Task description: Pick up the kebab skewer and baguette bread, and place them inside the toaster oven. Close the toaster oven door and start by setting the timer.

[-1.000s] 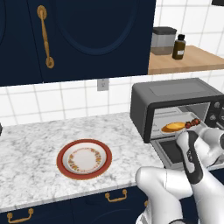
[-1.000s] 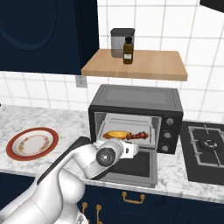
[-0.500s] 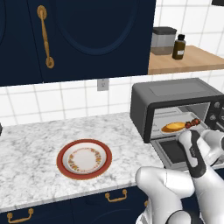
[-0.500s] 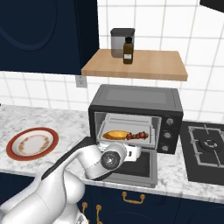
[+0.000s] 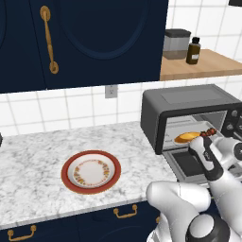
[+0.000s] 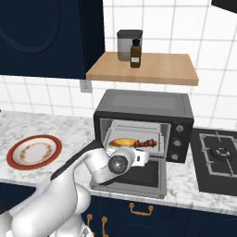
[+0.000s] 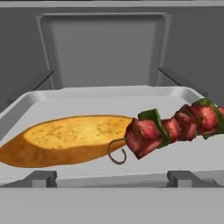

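The toaster oven [image 5: 189,101] [image 6: 143,104] stands on the counter with the toaster oven door [image 5: 186,163] [image 6: 139,176] dropped flat. On the tray [image 7: 109,94] inside lies the baguette bread [image 5: 186,137] [image 6: 121,142] [image 7: 74,138]. The kebab skewer [image 5: 208,133] [image 6: 149,143] [image 7: 175,127] lies to its right, its hooked end against the bread's tip. My gripper [image 5: 202,147] [image 6: 146,156] [image 7: 112,179] hovers over the lowered door just outside the oven mouth. It is open, holds nothing and stays apart from both foods.
A red-rimmed patterned plate [image 5: 90,171] [image 6: 33,151] sits on the marble counter to the left. A wooden shelf [image 6: 143,69] above the oven carries a canister and a dark bottle. A gas hob [image 6: 220,152] lies to the oven's right.
The hand has moved forward a little toward the oven mouth. The bread and the skewer have stayed on the tray.
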Controlling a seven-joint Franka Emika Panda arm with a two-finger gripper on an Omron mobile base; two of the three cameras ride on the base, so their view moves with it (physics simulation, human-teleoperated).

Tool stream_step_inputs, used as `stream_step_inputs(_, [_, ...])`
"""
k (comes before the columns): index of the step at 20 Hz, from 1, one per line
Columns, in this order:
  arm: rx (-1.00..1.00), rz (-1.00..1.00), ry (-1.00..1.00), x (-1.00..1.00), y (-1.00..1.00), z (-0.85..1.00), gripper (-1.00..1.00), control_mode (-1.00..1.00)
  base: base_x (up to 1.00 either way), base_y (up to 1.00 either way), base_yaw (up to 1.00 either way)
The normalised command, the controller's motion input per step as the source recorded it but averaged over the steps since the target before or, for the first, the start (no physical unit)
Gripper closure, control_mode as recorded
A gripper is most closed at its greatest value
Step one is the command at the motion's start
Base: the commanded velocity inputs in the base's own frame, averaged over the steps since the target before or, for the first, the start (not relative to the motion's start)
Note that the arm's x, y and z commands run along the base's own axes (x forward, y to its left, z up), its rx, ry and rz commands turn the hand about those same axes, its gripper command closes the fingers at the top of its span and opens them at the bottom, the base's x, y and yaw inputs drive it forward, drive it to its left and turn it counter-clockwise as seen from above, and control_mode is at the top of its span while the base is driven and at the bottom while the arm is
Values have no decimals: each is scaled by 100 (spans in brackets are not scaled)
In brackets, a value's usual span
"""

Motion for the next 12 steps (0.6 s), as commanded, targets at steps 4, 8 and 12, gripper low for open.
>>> stream_step_inputs(4, [0, 0, 0, 14, 0, -1, -100, -100, 0, 0, 0])
stream_step_inputs(8, [0, 0, 0, 2, 0, -21, -100, -100, 0, 0, 0])
stream_step_inputs(12, [0, 0, 0, 5, 0, -13, -100, -100, 0, 0, 0])
